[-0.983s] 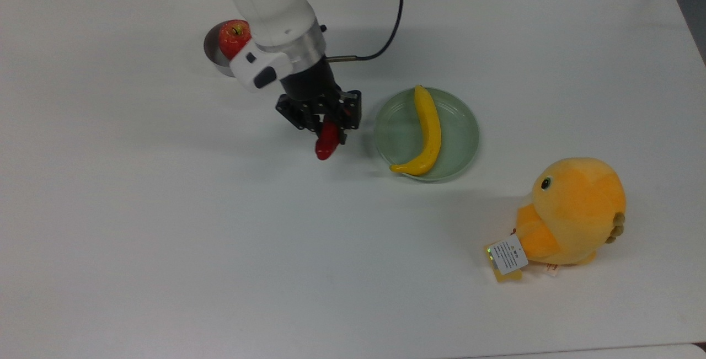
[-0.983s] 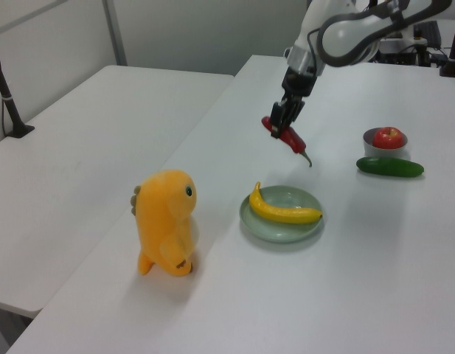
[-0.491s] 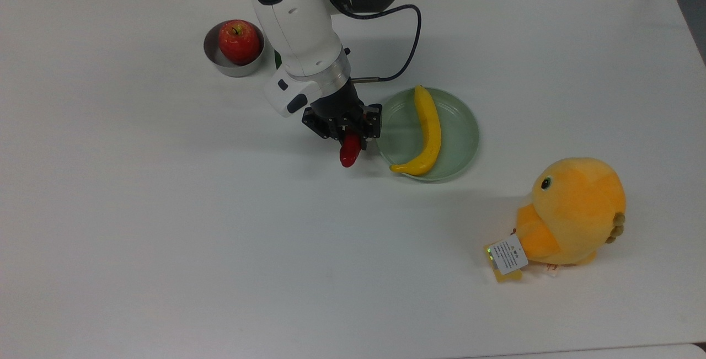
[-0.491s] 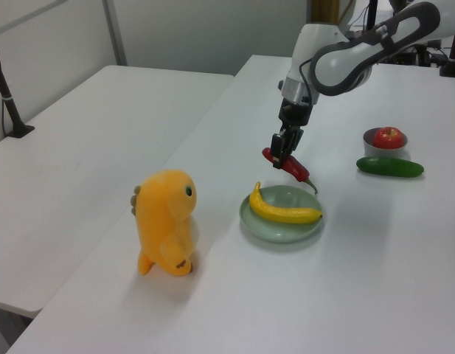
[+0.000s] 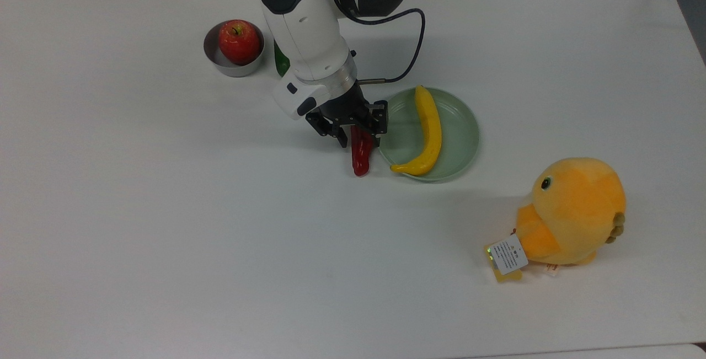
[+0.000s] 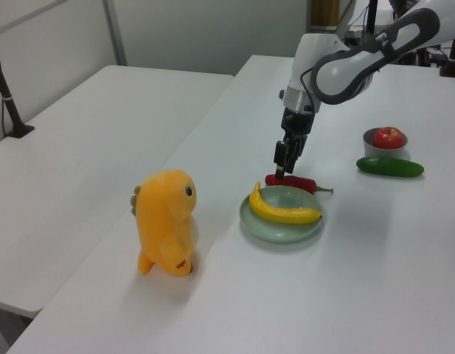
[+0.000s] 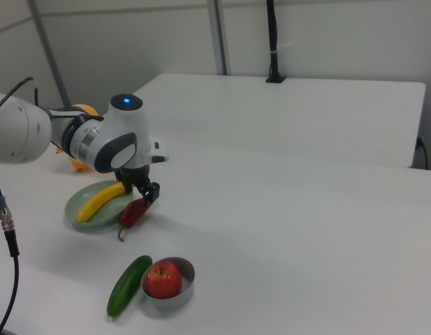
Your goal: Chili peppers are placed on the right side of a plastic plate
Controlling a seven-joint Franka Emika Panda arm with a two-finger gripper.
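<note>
The dark-red chili pepper point(image 5: 361, 160) lies flat on the white table, close beside the rim of the pale green plate point(image 5: 459, 138) on the top view's left. In the right view the chili point(image 7: 133, 211) is on the right of the plate point(image 7: 79, 202). In the left view the chili point(image 6: 293, 181) lies just behind the plate point(image 6: 282, 230), its green stem pointing to the left view's right. My gripper point(image 5: 359, 137) point(image 6: 282, 171) point(image 7: 147, 197) hangs directly over the chili's tip-side half. Its fingers stand open on either side of the chili.
A yellow banana point(image 5: 429, 133) lies in the plate. A red apple point(image 5: 239, 41) sits in a small grey bowl point(image 5: 216, 55), with a dark green cucumber point(image 6: 389, 167) next to it. An orange plush toy point(image 5: 573, 213) stands on the top view's right, near the table's front.
The gripper carried the tilted chili toward the plate and down to the table. The chili now lies flat beside the plate's rim, and the fingers have spread.
</note>
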